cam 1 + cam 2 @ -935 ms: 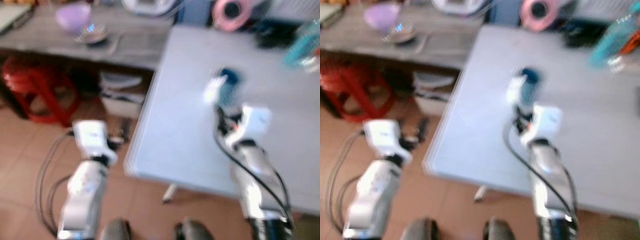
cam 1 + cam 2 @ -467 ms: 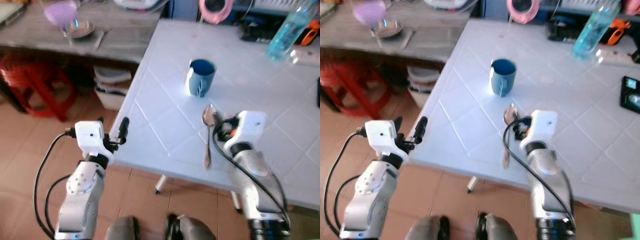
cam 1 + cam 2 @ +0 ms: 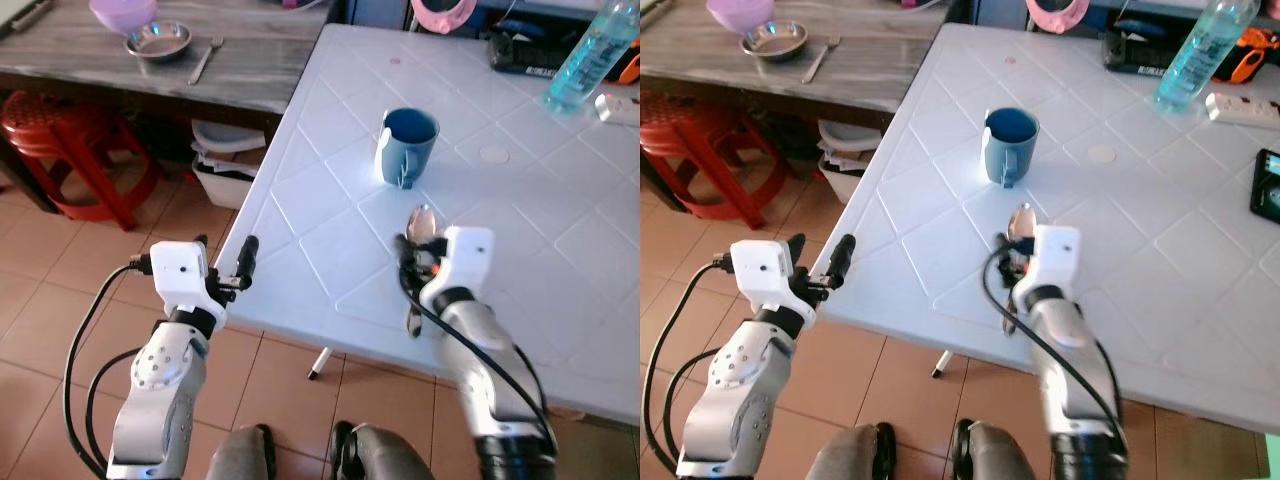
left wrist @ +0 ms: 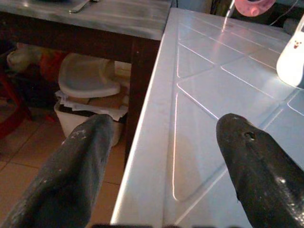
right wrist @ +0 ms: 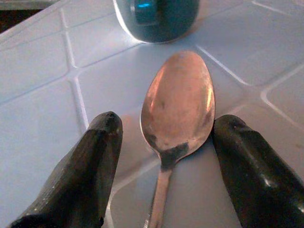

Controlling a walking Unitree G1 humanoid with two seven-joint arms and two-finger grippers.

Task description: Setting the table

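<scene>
A metal spoon [image 3: 421, 223] lies flat on the white table [image 3: 330, 230], its bowl pointing toward a blue mug [image 3: 408, 147] a short way beyond it. My right gripper [image 3: 418, 241] is low over the table and open, its two black fingers [image 5: 90, 166] on either side of the spoon's bowl [image 5: 180, 102]. My left gripper [image 3: 225, 250] hangs open in the air just off the table's near left edge [image 4: 156, 142], with nothing between its fingers.
A wooden side table [image 3: 110, 70] at the far left carries a purple bowl [image 3: 122, 12], a steel bowl [image 3: 158, 40] and a fork [image 3: 205, 60]. A red stool [image 3: 70, 140] and a white bin [image 3: 225, 170] stand below. A water bottle [image 3: 592, 52], a power strip [image 3: 1240, 108] and a phone [image 3: 1267, 185] sit far right.
The view has steadied from a blur as the camera moved. My right wrist has come down, closer over the spoon. The spoon and the mug have stayed put.
</scene>
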